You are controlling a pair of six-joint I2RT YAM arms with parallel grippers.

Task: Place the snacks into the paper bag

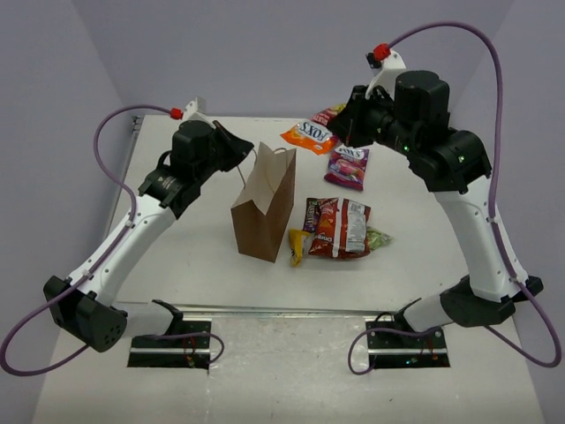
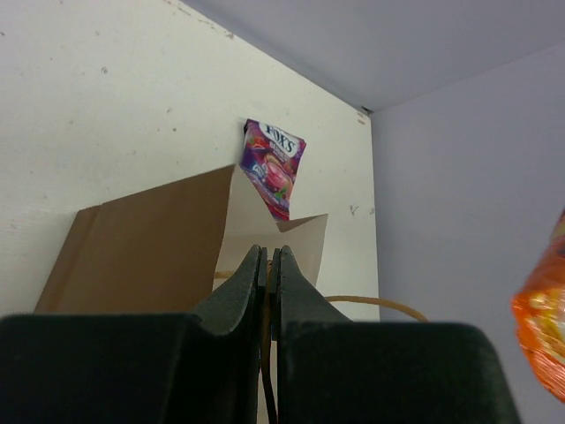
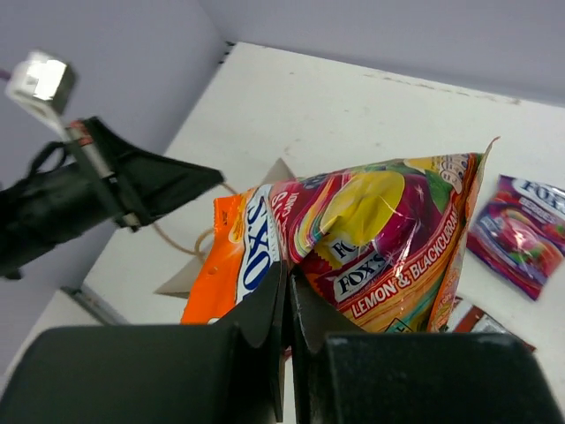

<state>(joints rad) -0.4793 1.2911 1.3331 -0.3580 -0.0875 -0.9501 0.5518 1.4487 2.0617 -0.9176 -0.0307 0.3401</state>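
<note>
Robot lab test cell, judged from the setup. A white table is boxed in by plain lavender walls along its far and side edges, like a booth. Two white-and-black arms, left arm and right arm, are bolted at the near edge on black base plates. Purple cables are looped to the wrists. Snack packets and a paper bag are laid out mid-table as props.

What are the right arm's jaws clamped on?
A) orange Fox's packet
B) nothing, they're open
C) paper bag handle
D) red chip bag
A: in the right wrist view the jaws stand shut on the lower edge of the orange Fox's packet, while the red chip bag lies untouched near the paper bag.
</note>
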